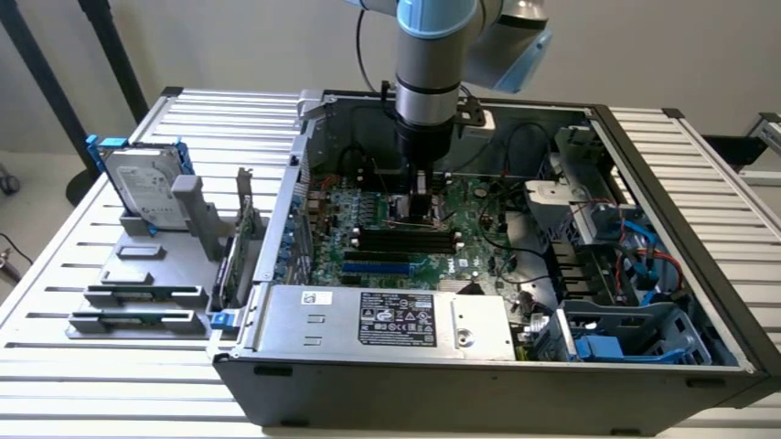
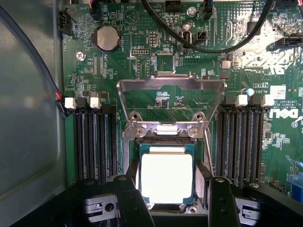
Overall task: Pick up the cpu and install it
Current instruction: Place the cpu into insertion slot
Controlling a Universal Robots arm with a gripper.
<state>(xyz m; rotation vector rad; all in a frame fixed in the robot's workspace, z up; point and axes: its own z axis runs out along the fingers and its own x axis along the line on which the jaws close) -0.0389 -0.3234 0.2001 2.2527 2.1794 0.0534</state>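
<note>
Arm is reaching straight down into the open computer case (image 1: 720, 361), gripper (image 1: 420, 212) low over the motherboard (image 1: 403, 240), roughly mid-board, toward the far side.

Wrist view: cpu (image 2: 166, 177) lies flat in the socket, silvery top up, thin pale rim visible all round. The fingers (image 2: 127, 196) stand one on each side of it, gripper (image 2: 172, 182) centred over the chip.

Jaws: closed on the chip, only as wide as it is. The fingers touch the cpu's edges on both sides. Cpu held.

The load plate (image 2: 170, 92) is flipped up and back off the socket, hinge screws just beyond the chip's far edge. Empty memory slots (image 2: 94, 142) run along both sides of the socket. Coin battery (image 2: 106, 38) sits further out on the board.

On the exterior view's left, outside the case: hard drive (image 1: 144, 187) in a blue bracket, upright on a grey fixture on the slatted table (image 1: 61, 366). Power supply (image 1: 390, 320) sits along the near edge of the case.
</note>
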